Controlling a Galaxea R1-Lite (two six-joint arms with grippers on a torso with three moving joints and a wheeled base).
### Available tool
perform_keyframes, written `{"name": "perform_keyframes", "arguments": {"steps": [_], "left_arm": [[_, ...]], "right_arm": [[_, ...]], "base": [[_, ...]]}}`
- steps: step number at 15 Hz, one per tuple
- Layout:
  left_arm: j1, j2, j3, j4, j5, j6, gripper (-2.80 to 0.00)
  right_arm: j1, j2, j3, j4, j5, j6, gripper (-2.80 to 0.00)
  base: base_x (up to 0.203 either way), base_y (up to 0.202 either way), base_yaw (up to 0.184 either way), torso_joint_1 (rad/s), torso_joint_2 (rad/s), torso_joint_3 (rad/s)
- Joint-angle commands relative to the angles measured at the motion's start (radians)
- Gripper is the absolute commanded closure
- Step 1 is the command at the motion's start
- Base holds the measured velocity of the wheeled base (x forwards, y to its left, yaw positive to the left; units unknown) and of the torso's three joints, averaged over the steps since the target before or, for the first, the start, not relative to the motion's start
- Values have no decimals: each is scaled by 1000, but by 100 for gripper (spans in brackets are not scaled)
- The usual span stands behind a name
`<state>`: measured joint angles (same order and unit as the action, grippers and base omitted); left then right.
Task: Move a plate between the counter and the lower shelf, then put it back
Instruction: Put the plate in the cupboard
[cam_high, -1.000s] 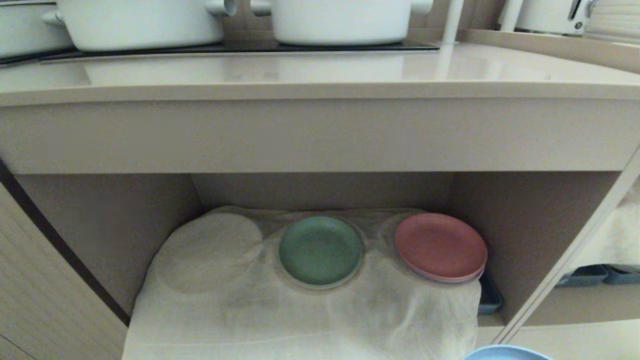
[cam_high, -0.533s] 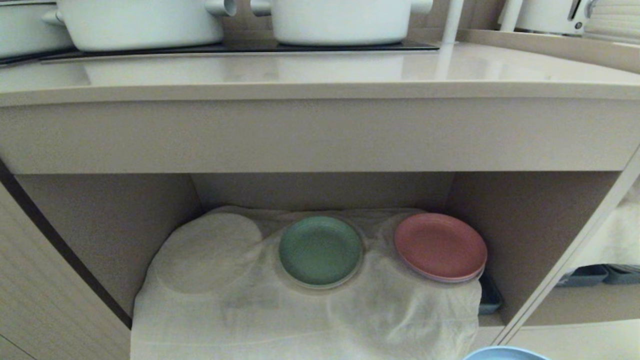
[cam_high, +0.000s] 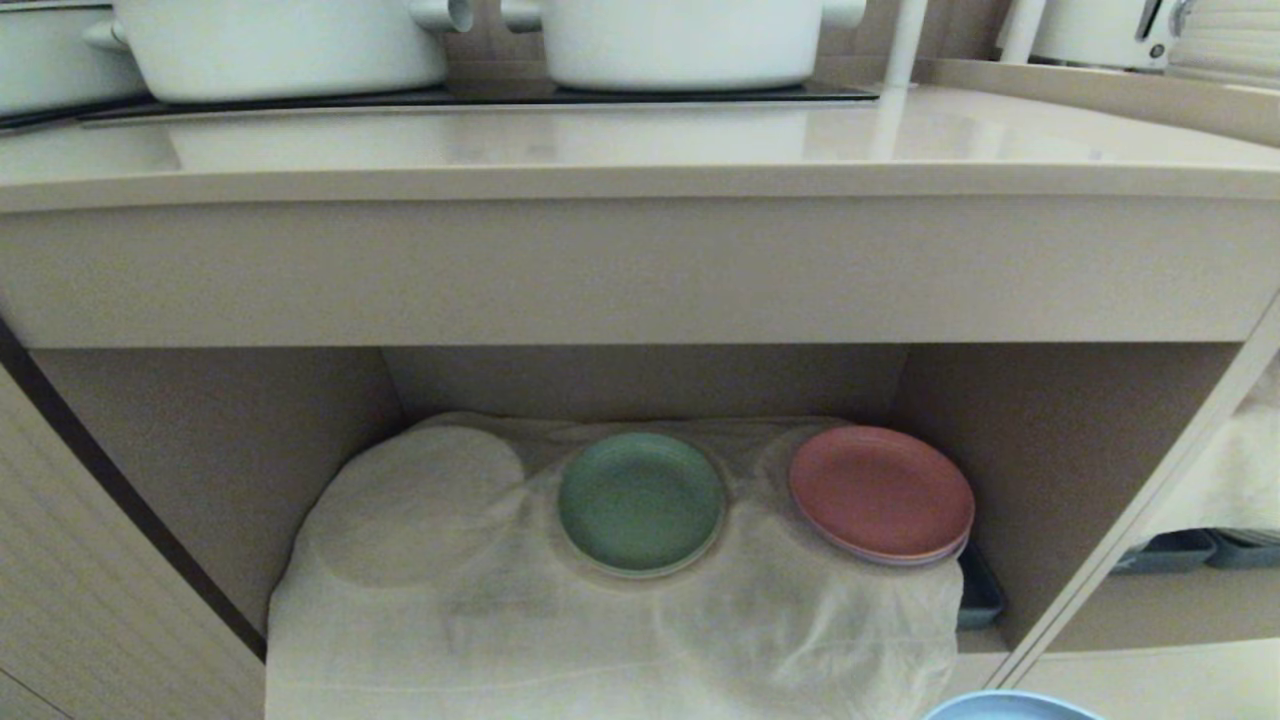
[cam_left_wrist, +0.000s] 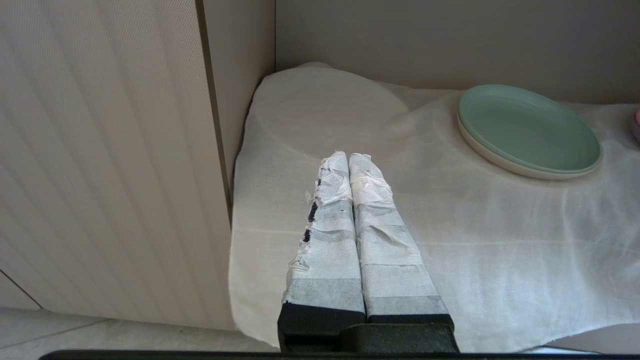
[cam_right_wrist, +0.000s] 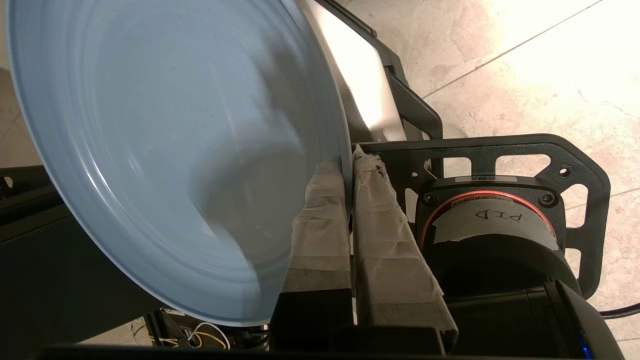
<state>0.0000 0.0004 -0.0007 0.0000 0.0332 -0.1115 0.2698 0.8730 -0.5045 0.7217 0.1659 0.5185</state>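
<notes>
Light-blue plate (cam_right_wrist: 165, 150) rim pinched by right fingers (cam_right_wrist: 325, 220), over floor

the head view faces the tabletop (cam_high: 640, 150) edge and looks down into the lower shelf (cam_high: 600, 620). the left wrist view sits close behind the left tool (cam_left_wrist: 348, 159), sharing the green plate (cam_left_wrist: 527, 127) ahead of it. the right wrist view looks past the right tool (cam_right_wrist: 349, 162) at floor (cam_right_wrist: 550, 75).
</notes>
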Motion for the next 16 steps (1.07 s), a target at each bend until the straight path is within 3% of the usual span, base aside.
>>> {"name": "perform_keyframes", "arguments": {"steps": [1, 16], "left_arm": [[0, 0, 0, 0, 1, -2, 0], [0, 0, 0, 0, 1, -1, 0]], "right_arm": [[0, 1, 0, 4, 1, 3, 0], [0, 1, -3, 4, 1, 3, 0]], "base": [[0, 0, 0, 0, 0, 0], [0, 0, 0, 0, 0, 0]]}}
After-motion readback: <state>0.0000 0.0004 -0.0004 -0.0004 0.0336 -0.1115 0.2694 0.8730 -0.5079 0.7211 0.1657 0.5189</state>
